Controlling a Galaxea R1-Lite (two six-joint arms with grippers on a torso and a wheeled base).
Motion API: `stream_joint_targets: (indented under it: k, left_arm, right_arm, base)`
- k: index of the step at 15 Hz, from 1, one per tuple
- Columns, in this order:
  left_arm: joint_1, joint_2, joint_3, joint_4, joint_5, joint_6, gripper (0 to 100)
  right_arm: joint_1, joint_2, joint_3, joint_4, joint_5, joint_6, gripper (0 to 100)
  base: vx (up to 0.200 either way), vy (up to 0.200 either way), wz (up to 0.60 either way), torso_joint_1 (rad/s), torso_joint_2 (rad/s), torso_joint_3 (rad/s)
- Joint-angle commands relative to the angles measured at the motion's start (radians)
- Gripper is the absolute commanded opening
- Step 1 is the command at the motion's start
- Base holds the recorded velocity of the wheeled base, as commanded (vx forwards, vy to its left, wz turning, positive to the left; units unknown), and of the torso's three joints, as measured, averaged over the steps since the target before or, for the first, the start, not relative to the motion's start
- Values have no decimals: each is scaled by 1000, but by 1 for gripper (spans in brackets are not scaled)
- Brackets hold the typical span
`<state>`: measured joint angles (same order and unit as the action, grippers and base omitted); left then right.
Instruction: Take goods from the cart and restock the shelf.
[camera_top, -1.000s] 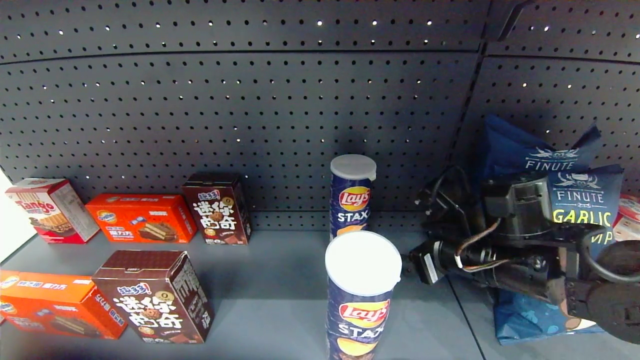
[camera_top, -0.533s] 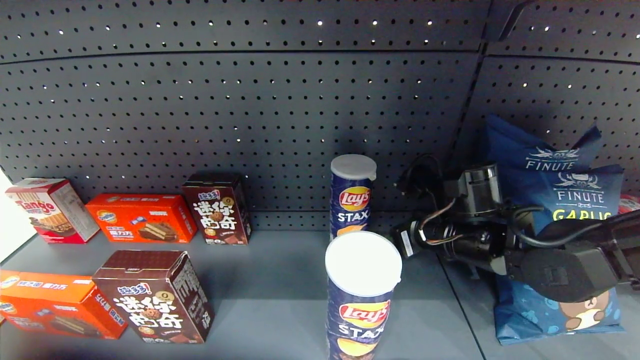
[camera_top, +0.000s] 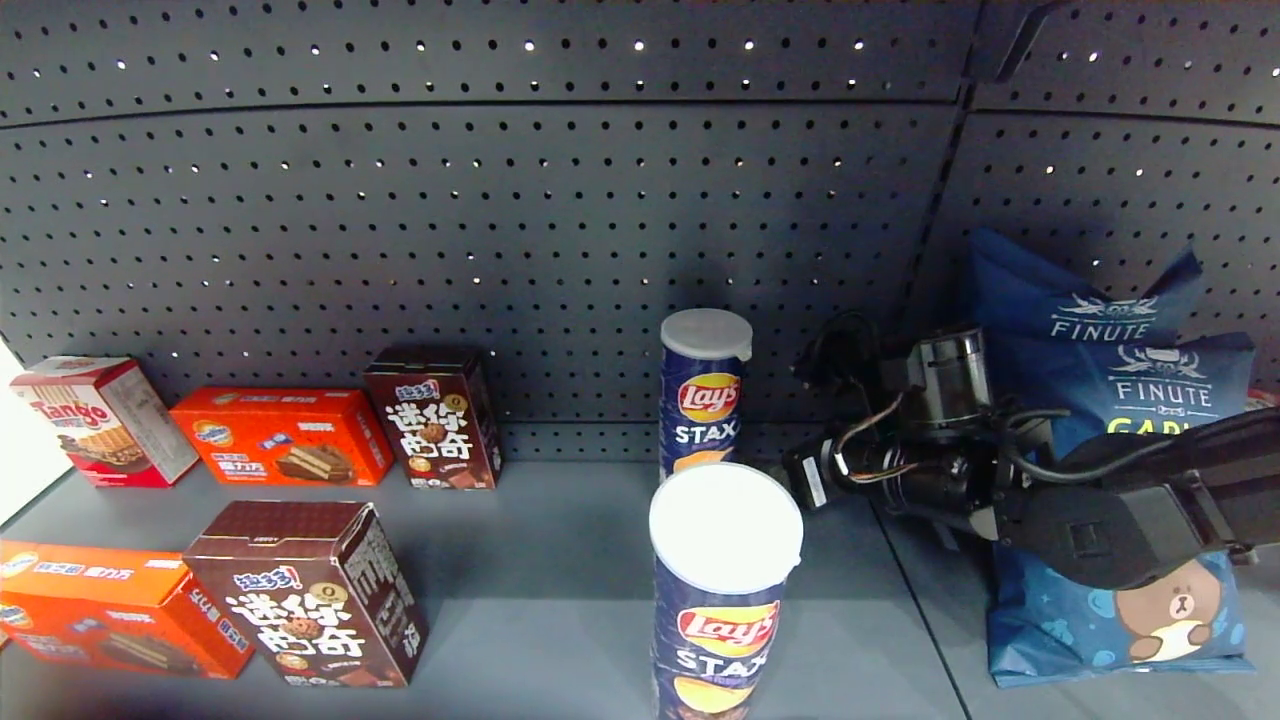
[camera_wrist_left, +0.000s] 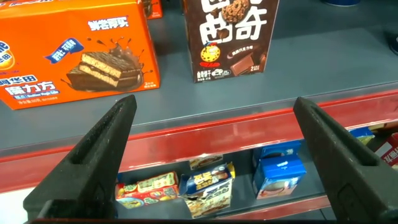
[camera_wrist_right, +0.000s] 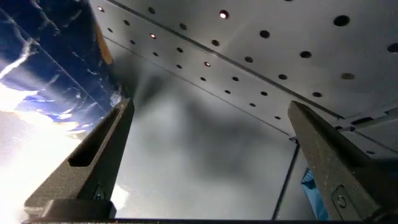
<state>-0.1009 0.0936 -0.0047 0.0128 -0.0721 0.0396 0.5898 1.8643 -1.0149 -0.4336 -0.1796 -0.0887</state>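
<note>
Gaping wide and empty, the right gripper (camera_wrist_right: 210, 104) faced the pegboard (camera_top: 500, 250) between rear can (camera_top: 705, 400) and blue bags (camera_top: 1100, 320); the left gripper (camera_wrist_left: 212, 101), likewise spread empty, hovered at the shelf (camera_wrist_left: 280, 68), over its red front edge (camera_wrist_left: 205, 134).

the right arm (camera_top: 1100, 510), at about three o'clock in the head view, is matte black, with a rounded, boxy housing and a small square recess (camera_top: 1082, 537) in its side. at ten o'clock from that housing is a brushed silver cylinder (camera_top: 945, 372). thin brown, orange and white wires (camera_top: 862, 435) loop over a black barrel bearing a white label (camera_top: 812, 486). a thick black cable (camera_top: 1020, 425) arcs above it. the left gripper (camera_wrist_left: 214, 155) has two dark, grainy wedge fingers (camera_wrist_left: 93, 162). the right gripper (camera_wrist_right: 208, 162) has similar fingers (camera_wrist_right: 93, 155): one has a rectangular slot, the other a small round hole.
</note>
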Motion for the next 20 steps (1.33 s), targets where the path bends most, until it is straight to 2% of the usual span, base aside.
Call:
stream_joint_targets:
  k: [1, 16, 20]
  left_arm:
    - [0, 1, 0, 1, 0, 0, 100]
    - [0, 1, 0, 0, 0, -1, 100]
    - [0, 1, 0, 1, 0, -1, 100]
  right_arm:
    - [13, 1, 1, 0, 2, 0, 100]
    - [41, 30, -30, 0, -1, 1, 100]
    - [54, -82, -28, 1, -12, 0, 100]
  base:
    - [0, 0, 0, 0, 0, 0]
    - [0, 0, 0, 0, 0, 0]
    - [0, 0, 0, 0, 0, 0]
